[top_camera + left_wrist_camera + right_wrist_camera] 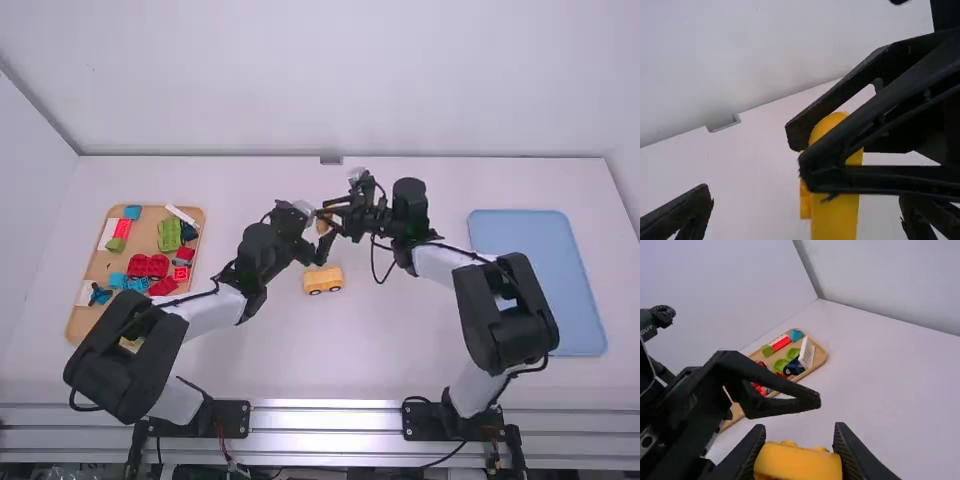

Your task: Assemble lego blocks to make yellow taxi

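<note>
Two grippers met above the middle of the table (230, 365). The right gripper (329, 219) was closed on a yellow block (797, 462), its fingers (852, 452) pressed to opposite sides of it. The left gripper (318, 238) was at the same block with its jaws spread wide; in the left wrist view one finger (682, 215) stood well apart on either side of the block, neither one touching it.

Just below that pair in the high view, a yellow car (323, 280) sat upright on the table, side-on, with two dark wheels (335, 289) showing along its lower edge.

Farther out, on the left side of the table, lay a wooden tray (82, 318) of loose pieces: red bricks (158, 266) near its middle, green bricks (169, 234) and a long white piece (181, 214) toward the far end, and blue bricks (137, 284) among the red. The left arm reached across part of it. Well apart on the right side, a flat light-blue tray (540, 270) lay partly behind the right arm.
</note>
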You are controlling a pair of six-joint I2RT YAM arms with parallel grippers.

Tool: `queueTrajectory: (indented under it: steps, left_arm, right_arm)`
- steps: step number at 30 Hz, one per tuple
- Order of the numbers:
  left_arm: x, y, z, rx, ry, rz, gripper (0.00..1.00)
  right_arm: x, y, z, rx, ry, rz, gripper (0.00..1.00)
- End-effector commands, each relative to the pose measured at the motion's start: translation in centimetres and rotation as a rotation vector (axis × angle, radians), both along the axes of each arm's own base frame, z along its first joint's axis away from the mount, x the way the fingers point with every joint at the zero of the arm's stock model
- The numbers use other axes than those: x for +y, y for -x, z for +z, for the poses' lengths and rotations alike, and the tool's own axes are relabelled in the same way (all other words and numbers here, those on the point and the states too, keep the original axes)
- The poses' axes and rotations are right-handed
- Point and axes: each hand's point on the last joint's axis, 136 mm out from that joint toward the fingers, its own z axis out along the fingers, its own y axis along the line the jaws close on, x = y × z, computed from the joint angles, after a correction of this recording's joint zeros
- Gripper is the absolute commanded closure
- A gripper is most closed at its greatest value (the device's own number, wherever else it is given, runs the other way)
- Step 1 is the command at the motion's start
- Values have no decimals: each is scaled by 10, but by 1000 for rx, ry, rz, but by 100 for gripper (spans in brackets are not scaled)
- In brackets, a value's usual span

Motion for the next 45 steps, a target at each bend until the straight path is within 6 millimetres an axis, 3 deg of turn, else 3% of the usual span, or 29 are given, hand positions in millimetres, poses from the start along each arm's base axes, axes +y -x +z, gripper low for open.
queueTrajectory:
  steps: [1, 5, 8, 9, 12, 18, 24, 30, 33, 39, 41, 45]
  left_arm:
    - [-4, 0, 5, 26, 61, 0, 1]
    - [-1, 1, -6, 109, 100, 19, 1]
    - [-2, 6, -20, 202, 129, 24, 1]
    - [-11, 14, -20, 187, 92, -60, 1]
    - [-30, 30, -14, 177, 70, -258, 1]
    - [-39, 52, 14, 179, 50, -605, 1]
    - [-46, 70, 27, 96, -2, -782, 1]
    - [-49, 82, 33, 25, -7, -870, 2]
    - [-49, 81, 32, 7, -20, -873, 6]
    - [-49, 78, 30, 15, -20, -857, 26]
    - [-48, 76, 28, 21, -23, -845, 35]
    - [-48, 77, 26, 39, -25, -841, 43]
  right_arm:
    - [-10, 0, 3, -32, 5, 1, 91]
    - [-25, -9, 3, -43, 6, -30, 91]
    - [-32, -2, 9, -88, -9, 35, 86]
    - [-34, 3, 13, -110, -20, 80, 86]
    - [-36, 16, 20, -157, -35, 189, 86]
    - [-36, 38, 33, -267, -71, 370, 88]
    - [-42, 57, 46, -361, -129, 492, 88]
    - [-40, 57, 47, -371, -129, 496, 89]
    - [-35, 61, 47, -370, -132, 512, 89]
    - [-18, 74, 47, -369, -142, 564, 90]
    - [-17, 75, 47, -369, -143, 568, 90]
    - [-16, 73, 46, -372, -136, 557, 90]
